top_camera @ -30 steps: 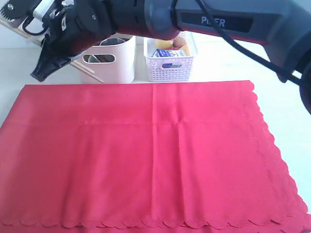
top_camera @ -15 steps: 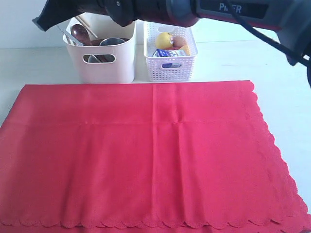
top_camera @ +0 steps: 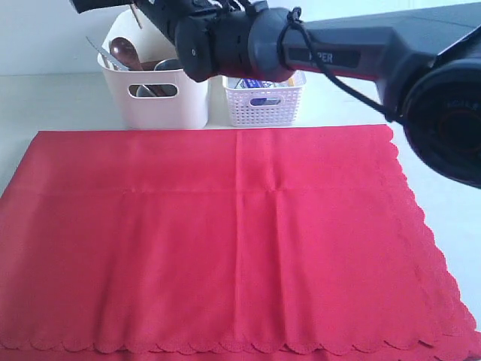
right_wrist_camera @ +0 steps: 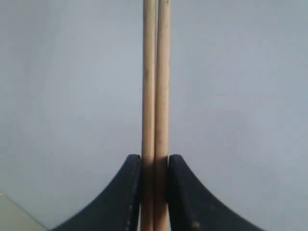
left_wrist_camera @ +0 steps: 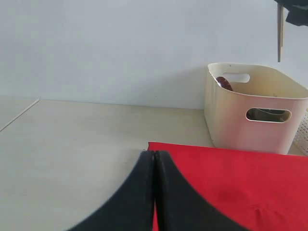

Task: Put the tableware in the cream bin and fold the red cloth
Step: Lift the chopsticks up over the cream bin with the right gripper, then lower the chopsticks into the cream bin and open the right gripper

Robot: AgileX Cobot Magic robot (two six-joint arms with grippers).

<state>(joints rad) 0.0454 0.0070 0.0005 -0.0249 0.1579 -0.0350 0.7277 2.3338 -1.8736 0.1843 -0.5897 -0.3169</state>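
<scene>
**Above the cream bin: chopsticks pinched, drop not yet made**

Over the cream bin point(top_camera: 159, 105), the chopsticks point(right_wrist_camera: 155, 86) hang upright and clear of its rim. The right claw point(right_wrist_camera: 155, 166) is nearly closed, w/ both sticks side by side and touching btwn its jaws. The R arm reaches across from the right of the exterior view and passes over the white lattice basket point(top_camera: 263, 107).

Inside the bin, a dark spoon point(top_camera: 123, 51) and a steel cup point(top_camera: 168, 65) show. No bowl or plate can be seen. The bin sits just behind the red cloth point(top_camera: 225, 241), which lies flat and unfolded on the table point(top_camera: 45, 94).

The left claw point(left_wrist_camera: 154, 156) is fully closed w/ nothing in it, low by the cloth's near corner.

Risks:
- The sticks are long, so if let go off-centre they may hit the rim or the spoon and tip out onto the cloth.
- They're gripped around the middle, so they could swing or splay.
- Folding can't start until the R arm is free.

Count: 2 chopsticks, 1 spoon, 1 cup, 1 bin, 1 basket, 1 cloth, 2 claws.
</scene>
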